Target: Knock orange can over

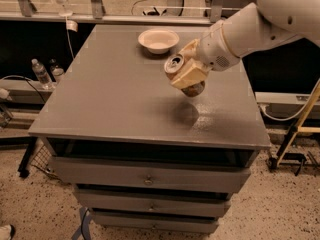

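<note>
Gripper (187, 75) is over the middle-right of the grey drawer cabinet (100, 99), fingers clamped on the orange can (174, 64). Can hangs clear of the tabletop, tilted, pull-tab top facing up-left, its shadow (185, 115) on the surface below. Can markings unreadable. White bowl (158, 39) sits upright near the far edge, plain white inside, apart from the can. Two water bottles (41, 72) stand on the shelf left of the cabinet.

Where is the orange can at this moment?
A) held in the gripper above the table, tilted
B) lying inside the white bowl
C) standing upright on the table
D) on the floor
A: the gripper grips the orange can, which is tilted and clear of the table, with its shadow below it.
</note>
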{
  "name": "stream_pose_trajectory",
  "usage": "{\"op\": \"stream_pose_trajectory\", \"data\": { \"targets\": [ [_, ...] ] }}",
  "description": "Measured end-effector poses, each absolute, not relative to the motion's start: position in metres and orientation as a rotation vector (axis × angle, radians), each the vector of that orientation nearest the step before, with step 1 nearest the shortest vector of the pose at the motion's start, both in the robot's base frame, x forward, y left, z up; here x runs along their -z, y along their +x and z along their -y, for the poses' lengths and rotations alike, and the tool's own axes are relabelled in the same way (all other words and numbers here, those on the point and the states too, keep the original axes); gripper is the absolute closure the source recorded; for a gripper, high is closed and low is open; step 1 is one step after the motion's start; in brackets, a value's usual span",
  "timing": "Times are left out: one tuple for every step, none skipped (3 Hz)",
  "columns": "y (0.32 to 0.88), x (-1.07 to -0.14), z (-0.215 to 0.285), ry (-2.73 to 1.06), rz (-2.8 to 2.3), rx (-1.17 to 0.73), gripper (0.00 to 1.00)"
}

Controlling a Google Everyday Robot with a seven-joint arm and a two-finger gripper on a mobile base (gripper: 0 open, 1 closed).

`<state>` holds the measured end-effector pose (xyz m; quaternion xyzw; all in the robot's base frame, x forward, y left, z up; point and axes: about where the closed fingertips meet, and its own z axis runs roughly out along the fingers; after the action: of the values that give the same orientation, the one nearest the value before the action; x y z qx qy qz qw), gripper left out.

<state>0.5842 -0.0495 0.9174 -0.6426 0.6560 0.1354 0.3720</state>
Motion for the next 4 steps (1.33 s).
{"op": "stream_pose_trajectory", "data": {
  "targets": [
    [0.576, -0.895, 0.039, -1.892, -1.701, -0.108, 1.0],
    [0.572, -0.879, 0.034, -2.075, -1.68, 0.062, 1.0],
    [0.561, -0.863, 0.019, -2.284, -1.6, 0.15, 1.0],
    [0.55, -0.851, 0.006, -2.458, -1.506, 0.18, 1.0]
  ]
}}
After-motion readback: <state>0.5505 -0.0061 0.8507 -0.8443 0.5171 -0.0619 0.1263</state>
